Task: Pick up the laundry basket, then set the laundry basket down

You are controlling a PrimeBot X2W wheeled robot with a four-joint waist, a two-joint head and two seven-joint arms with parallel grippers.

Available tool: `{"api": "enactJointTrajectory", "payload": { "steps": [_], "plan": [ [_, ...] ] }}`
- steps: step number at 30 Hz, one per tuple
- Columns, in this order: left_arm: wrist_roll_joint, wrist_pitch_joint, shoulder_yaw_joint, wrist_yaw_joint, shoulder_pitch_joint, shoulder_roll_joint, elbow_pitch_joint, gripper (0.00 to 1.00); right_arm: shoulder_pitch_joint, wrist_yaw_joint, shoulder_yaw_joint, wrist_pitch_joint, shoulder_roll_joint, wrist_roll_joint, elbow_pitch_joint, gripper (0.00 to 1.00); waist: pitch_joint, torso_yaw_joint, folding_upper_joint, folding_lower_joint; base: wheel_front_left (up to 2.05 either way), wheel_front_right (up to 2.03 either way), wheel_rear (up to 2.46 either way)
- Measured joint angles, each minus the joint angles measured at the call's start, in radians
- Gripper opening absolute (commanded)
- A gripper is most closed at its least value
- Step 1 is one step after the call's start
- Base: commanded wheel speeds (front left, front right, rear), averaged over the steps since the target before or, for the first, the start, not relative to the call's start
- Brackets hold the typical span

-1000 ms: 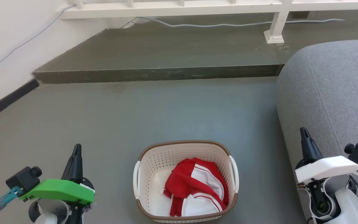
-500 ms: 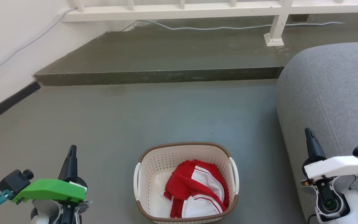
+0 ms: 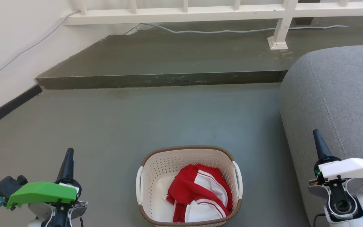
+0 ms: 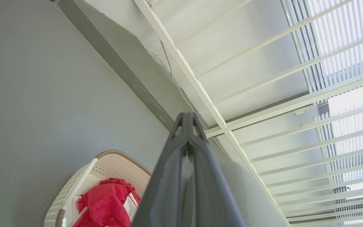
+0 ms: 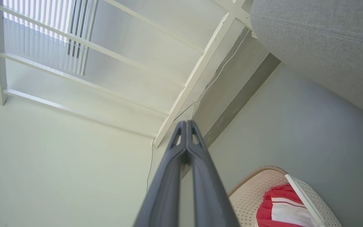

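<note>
Grey floor (image 3: 137, 119) runs across the lower two thirds of the head view. Nearest, in the lower left corner, the left gripper (image 3: 69, 152) under its green cover points up the frame. In the left wrist view its two dark fingers (image 4: 169, 176) are pressed together at the tips with nothing between them. In the lower right corner the right gripper (image 3: 316, 133), under a white cover, points up the frame as well. The right wrist view shows its fingers (image 5: 165, 179) closed tip to tip and empty.

Between them, at bottom centre and well apart from both, the laundry basket (image 3: 159, 167) sits upright on the floor. Its brown rim (image 3: 186, 147) faces up and a white handle (image 3: 138, 186) stands on each side. A crumpled red and white garment (image 3: 200, 192) lies inside, toward the basket's right half.

A grey upholstered seat (image 3: 336, 91) fills the right edge, just behind the right gripper. Farther up the frame a dark raised step (image 3: 159, 78) crosses the floor. Beyond it a white railing (image 3: 181, 9) runs along the top edge, with a pale cable (image 3: 219, 31) lying on the step beneath it. At upper left is a white wall (image 3: 11, 37) with a black skirting strip (image 3: 8, 105).
</note>
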Motion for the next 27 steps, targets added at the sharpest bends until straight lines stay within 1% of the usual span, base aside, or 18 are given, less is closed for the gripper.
{"api": "enactJointTrajectory", "payload": {
  "steps": [1, 10, 27],
  "plan": [
    [-0.022, 0.007, 0.003, 0.000, 0.000, 0.000, 0.000, 0.00, 0.000, 0.007, -0.005, 0.006, 0.001, 0.025, 0.000, 0.00, -0.002, 0.000, 0.0000, 0.0000, 0.00, 0.00, 0.00],
    [-0.127, 0.038, 0.027, 0.000, 0.000, -0.001, -0.001, 0.00, -0.001, 0.009, -0.030, 0.039, 0.007, 0.143, -0.001, 0.00, -0.009, 0.001, 0.0000, 0.0000, 0.00, 0.00, 0.00],
    [-0.322, 0.097, 0.064, 0.000, 0.000, -0.003, -0.003, 0.00, -0.001, 0.025, -0.077, 0.098, 0.016, 0.365, -0.007, 0.00, -0.022, 0.003, 0.0000, 0.0000, 0.00, 0.00, 0.00]
  ]
}}
